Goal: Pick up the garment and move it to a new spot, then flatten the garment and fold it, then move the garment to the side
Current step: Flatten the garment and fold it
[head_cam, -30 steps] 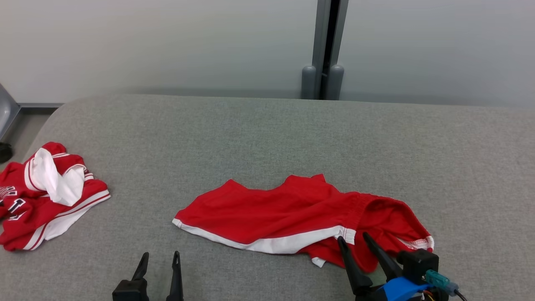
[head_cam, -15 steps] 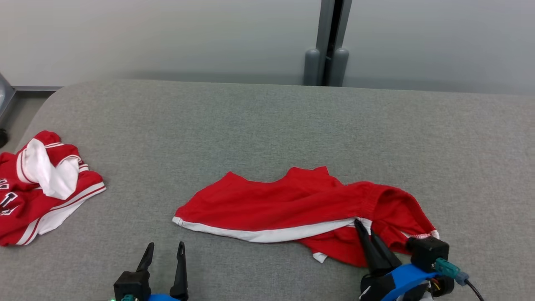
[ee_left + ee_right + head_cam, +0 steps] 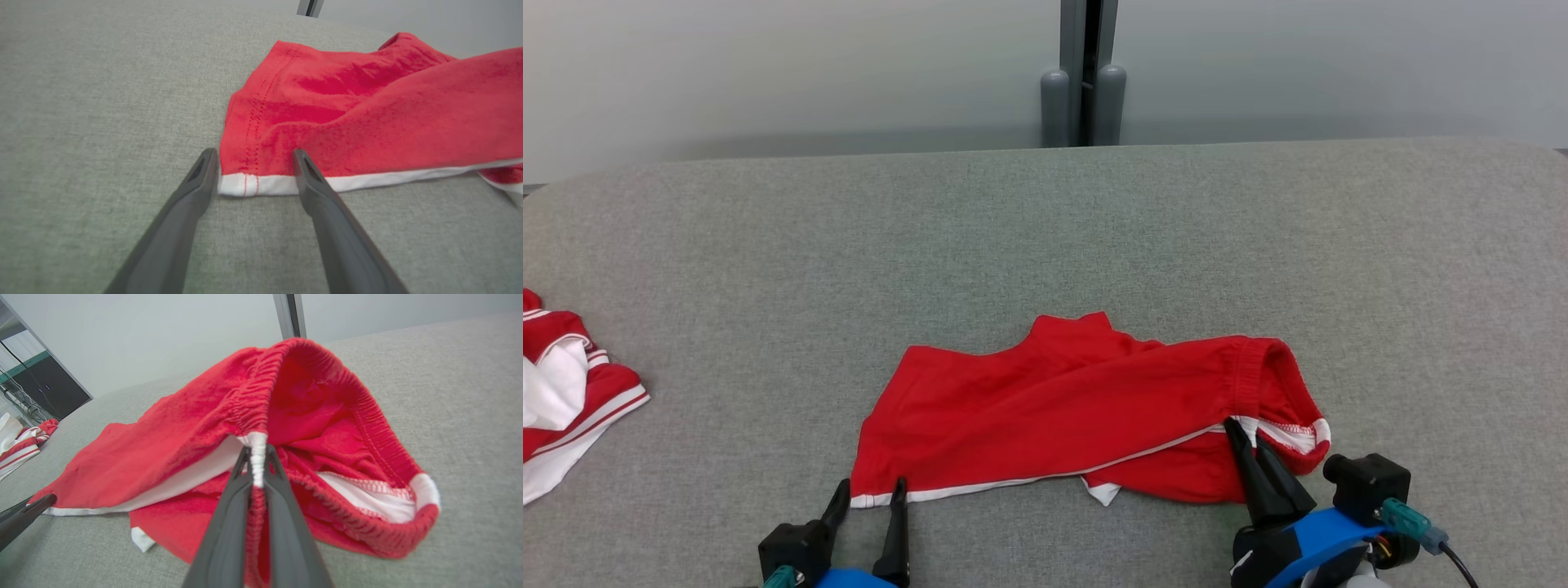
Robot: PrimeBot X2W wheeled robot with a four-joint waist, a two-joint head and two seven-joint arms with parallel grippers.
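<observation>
Shorts (image 3: 1054, 404), red with a white hem, lie crumpled on the grey table (image 3: 768, 245), straight in front of the post (image 3: 1083, 90) at the back wall. Right gripper (image 3: 1245, 431), in front of the post and off to its right, is clamped on the waistband (image 3: 261, 400) where white trim meets the elastic. Left gripper (image 3: 872, 483), in front of the post and to its left, has its fingers apart, with the hem corner (image 3: 245, 183) lying between them, unpinched. For a clean lift, I judge the left should close low over that corner, then both arms rise level together, keeping the cloth taut.
</observation>
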